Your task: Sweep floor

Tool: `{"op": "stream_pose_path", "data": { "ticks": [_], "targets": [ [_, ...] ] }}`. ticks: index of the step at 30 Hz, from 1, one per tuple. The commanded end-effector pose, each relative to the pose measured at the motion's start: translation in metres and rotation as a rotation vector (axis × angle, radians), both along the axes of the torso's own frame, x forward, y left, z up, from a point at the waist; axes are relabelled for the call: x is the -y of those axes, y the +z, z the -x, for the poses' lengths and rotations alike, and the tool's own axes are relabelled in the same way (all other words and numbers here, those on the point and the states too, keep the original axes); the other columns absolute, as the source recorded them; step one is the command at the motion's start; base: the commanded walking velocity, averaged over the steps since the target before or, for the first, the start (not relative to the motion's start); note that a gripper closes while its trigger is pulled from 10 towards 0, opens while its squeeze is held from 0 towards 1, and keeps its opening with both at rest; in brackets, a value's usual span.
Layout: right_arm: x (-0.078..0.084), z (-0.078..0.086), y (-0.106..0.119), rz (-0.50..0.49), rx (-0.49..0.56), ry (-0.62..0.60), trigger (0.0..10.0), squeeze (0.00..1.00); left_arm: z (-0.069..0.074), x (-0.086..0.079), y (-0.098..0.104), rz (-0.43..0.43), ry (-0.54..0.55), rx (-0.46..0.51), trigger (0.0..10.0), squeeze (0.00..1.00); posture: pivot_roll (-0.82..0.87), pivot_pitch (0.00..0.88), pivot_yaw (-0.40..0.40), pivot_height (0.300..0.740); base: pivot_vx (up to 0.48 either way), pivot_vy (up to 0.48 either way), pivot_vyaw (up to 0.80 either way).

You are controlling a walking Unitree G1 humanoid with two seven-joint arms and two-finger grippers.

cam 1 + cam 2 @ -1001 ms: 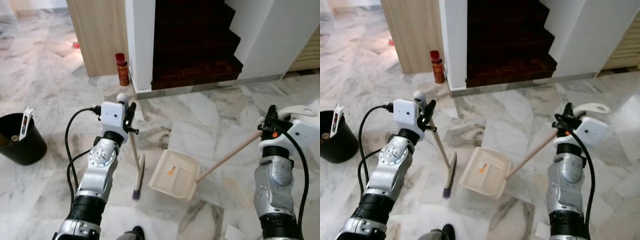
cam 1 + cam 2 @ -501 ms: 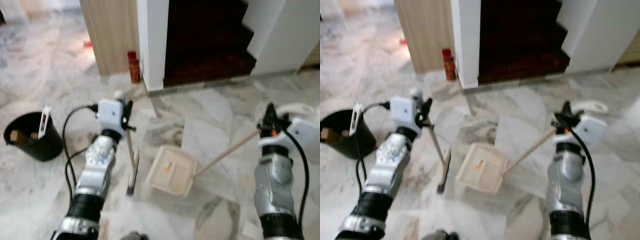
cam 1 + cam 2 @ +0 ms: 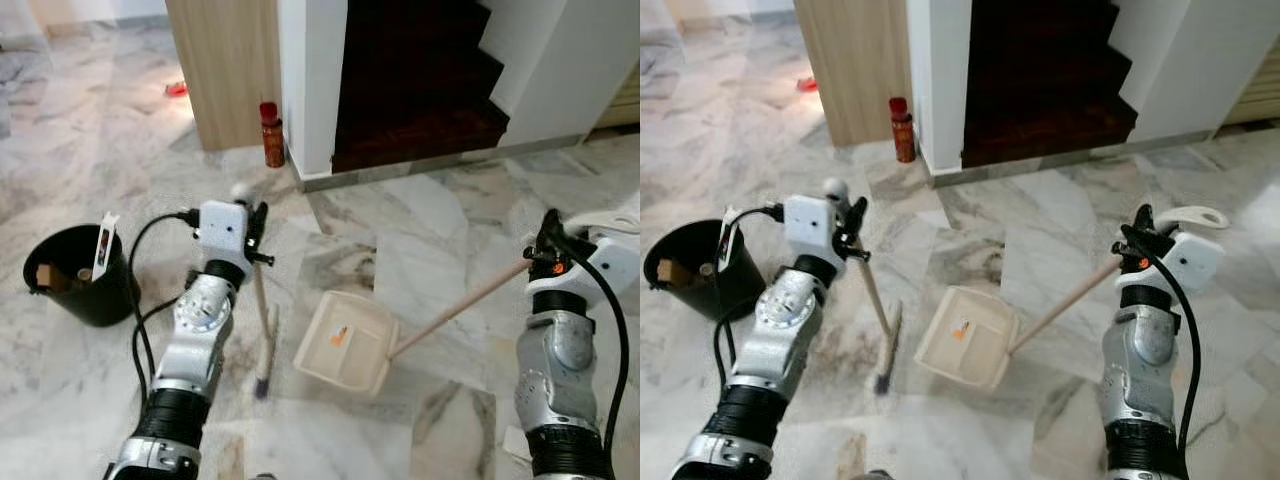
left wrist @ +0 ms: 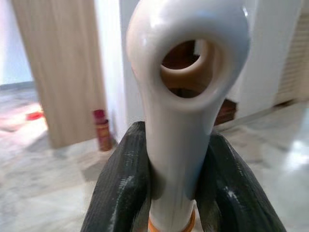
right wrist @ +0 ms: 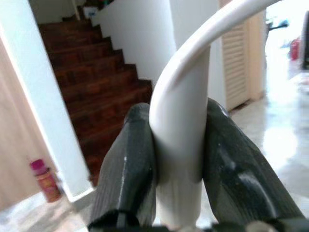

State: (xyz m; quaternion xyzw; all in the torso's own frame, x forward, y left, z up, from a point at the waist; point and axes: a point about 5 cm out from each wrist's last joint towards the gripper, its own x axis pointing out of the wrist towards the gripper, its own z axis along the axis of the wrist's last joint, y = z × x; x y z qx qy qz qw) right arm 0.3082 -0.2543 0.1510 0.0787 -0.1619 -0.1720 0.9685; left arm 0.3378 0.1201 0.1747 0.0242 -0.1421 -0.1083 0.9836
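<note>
Far to the left of the left pincer, a round black plastic bucket [image 3: 70,290] stands on the grey-veined white marble floor [image 3: 430,220]; a white tag and a brown scrap sit at its rim.

Left pincer [image 4: 179,193]: both black fingers [image 4: 120,188] clamped on the white plastic grip of the short broom [image 3: 262,335], just below the grip's hanging hole. From the head camera, the broom's wooden stick runs down and slightly right from the left pincer to a flat head with dark bristles resting on the floor, just left of the dustpan.

Beyond the left pincer, a small red and orange bottle [image 3: 270,135] stands on the floor against the base of a light wooden panel [image 3: 225,70], beside a white wall corner. Dark brown wooden stairs [image 3: 415,90] rise behind that corner.

Between the two pincers, a cream square plastic dustpan [image 3: 345,342] lies flat on the floor with a small orange mark on its inner face. Its long wooden handle [image 3: 455,310] slants up and to the right, reaching the right pincer.

Right pincer [image 5: 181,193]: fingers closed around the curved white plastic end of the dustpan handle, held raised above the floor at the right of the scene.
</note>
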Motion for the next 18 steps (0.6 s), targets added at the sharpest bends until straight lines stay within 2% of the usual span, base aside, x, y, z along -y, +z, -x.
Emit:
{"op": "stream_pose_path", "data": {
  "ticks": [1, 18],
  "targets": [
    [-0.0037, -0.0024, 0.0124, 0.011, 0.057, 0.007, 10.0, 0.00, 0.0001, -0.0088, 0.0141, -0.010, 0.024, 0.064, 10.0, 0.00, 0.08, 0.090, -0.058, 0.740, 0.000, 0.304, 0.00],
    [-0.0032, 0.0001, 0.0125, 0.021, 0.059, -0.003, 10.0, 0.00, 0.0008, -0.0082, 0.0173, -0.005, 0.023, 0.069, 10.0, 0.00, 0.08, 0.107, -0.051, 0.740, 0.000, 0.301, 0.00]
  ]
}}
